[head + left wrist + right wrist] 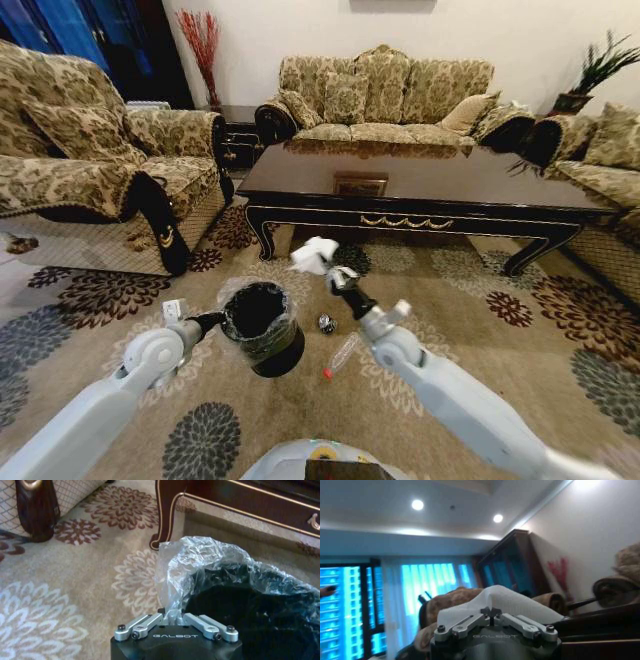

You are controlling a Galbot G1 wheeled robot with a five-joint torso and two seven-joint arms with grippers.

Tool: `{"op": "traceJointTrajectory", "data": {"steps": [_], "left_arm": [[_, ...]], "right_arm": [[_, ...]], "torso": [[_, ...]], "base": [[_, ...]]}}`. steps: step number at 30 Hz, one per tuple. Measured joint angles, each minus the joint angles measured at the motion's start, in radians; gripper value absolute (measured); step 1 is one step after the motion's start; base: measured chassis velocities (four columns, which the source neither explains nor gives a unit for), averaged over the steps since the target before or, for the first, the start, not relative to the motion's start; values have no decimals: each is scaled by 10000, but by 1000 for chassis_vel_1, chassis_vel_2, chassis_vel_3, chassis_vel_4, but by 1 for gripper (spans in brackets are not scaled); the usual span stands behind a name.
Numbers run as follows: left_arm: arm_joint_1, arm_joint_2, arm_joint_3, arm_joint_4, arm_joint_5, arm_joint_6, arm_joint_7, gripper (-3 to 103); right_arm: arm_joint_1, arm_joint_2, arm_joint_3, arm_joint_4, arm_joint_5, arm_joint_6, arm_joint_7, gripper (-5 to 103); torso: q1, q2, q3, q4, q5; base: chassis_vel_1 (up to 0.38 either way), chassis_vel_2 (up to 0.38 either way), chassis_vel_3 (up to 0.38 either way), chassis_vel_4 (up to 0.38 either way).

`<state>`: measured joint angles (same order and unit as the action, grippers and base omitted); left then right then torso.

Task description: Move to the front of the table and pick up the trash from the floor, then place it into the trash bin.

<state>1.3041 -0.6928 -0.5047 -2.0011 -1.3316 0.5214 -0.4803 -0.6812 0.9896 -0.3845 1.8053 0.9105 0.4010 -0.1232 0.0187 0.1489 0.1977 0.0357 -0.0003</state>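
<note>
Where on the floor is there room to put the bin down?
Bare carpet lies left of the trash bin, toward the armchair. It is crowded between the claws: a shiny ball and plastic bottle lie there. The left claw grips the bin's bag; the right claw holds white paper.

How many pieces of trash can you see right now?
3: white paper held up in the right gripper; a dark crumpled ball and a clear bottle on the carpet. The bin may hide more.
</note>
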Motion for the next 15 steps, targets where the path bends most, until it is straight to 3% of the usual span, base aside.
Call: {"op": "traceJointTrajectory", "data": {"steps": [4,15], "left_arm": [[-607,-107,326,288,-60,-1,3,4],[-1753,-335,1062,916,-76,-13,7,4]], "right_arm": [[407,343,-619,-584,-235,77,-42,0],[810,916,-1704,-1575,-677,383,-537,0]], "torso": [[0,0,0,-10,2],[0,0,0,-6,3]], "base": [[0,0,0,0],[0,0,0,0]]}}
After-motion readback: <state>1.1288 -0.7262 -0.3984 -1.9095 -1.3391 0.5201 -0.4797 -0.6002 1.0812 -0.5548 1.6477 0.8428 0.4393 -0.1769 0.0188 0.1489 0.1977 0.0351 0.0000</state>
